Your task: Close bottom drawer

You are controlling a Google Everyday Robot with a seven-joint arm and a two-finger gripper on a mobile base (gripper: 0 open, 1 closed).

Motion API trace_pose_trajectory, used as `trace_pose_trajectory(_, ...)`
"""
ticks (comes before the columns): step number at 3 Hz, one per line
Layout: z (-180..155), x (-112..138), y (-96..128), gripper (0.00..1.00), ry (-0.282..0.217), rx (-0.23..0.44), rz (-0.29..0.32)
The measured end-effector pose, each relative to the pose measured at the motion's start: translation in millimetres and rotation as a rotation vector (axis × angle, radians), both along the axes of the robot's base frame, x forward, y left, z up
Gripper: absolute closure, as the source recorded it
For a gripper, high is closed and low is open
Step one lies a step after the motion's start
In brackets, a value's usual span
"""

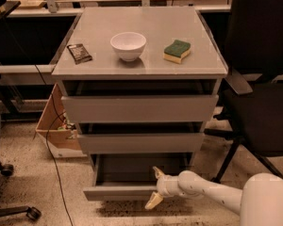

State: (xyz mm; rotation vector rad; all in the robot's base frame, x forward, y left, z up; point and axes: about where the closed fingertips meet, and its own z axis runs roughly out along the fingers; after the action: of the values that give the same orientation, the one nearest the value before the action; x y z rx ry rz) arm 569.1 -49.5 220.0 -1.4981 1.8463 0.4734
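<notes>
The bottom drawer (118, 192) of the grey cabinet is pulled out, and its shallow tray shows behind the flat front. My gripper (155, 187) comes in from the lower right on a white arm and sits just right of the middle of that front. Its cream fingers are open, one fingertip (157, 173) above the front's top edge and the other below it, with nothing held. The two wider drawers (139, 108) above stand slightly out as well.
On the cabinet top (141, 65) lie a white bowl (128, 45), a green and yellow sponge (177, 50) and a dark snack packet (79, 52). A black office chair (262, 102) stands close on the right. A cardboard box (54, 126) and a cable sit to the left.
</notes>
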Motion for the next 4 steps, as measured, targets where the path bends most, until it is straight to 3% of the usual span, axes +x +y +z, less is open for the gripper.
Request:
trace_pose_trajectory(2,-17,22,11,0.00,-0.016,0.025,0.024)
trace_pose_trajectory(4,-22,46,8,0.41,-0.050,0.026,0.016)
